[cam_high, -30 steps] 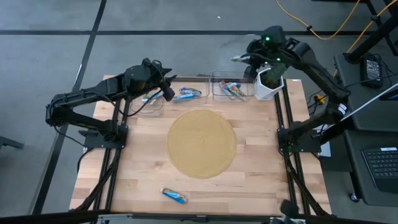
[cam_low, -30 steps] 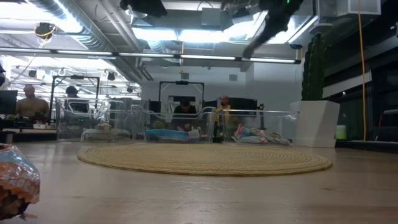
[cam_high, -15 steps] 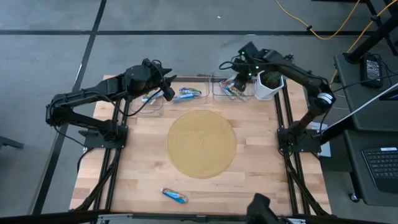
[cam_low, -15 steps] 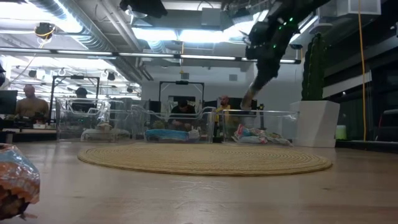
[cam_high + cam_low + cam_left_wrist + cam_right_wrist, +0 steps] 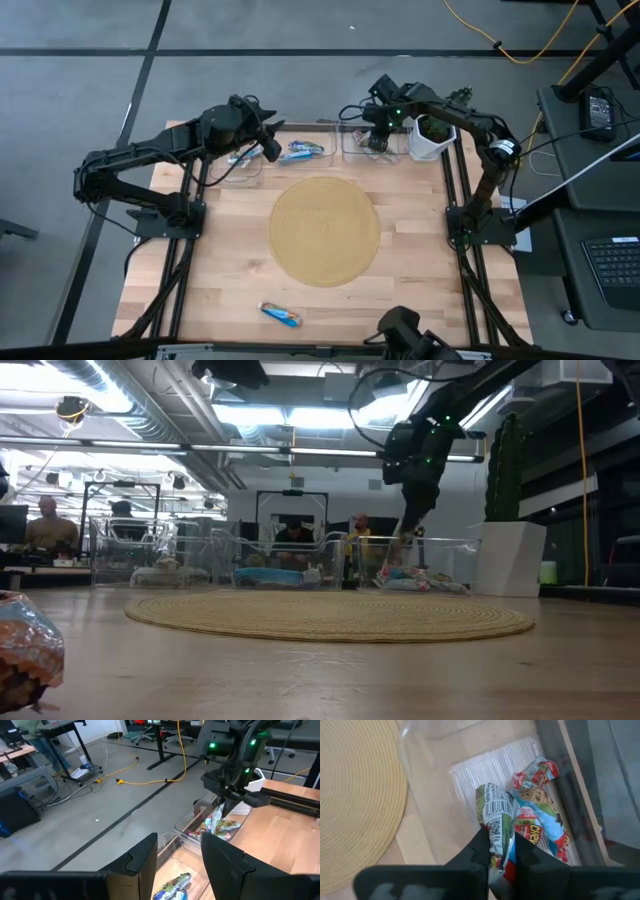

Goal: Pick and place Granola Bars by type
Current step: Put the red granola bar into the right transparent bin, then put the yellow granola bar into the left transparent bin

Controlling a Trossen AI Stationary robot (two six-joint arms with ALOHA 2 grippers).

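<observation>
Right gripper (image 5: pixel 499 851) clamped on green-wrapped bar (image 5: pixel 496 817), above right bin (image 5: pixel 352 133) at table's far edge; crinkly bars (image 5: pixel 540 827) already there; blue bars (image 5: pixel 300 152) in middle bin (image 5: pixel 322 125); left gripper (image 5: pixel 177 855) half apart, empty, hovering by far-left bin; one bar (image 5: pixel 280 315) left near front edge; woven round mat (image 5: pixel 324 231) bare.
</observation>
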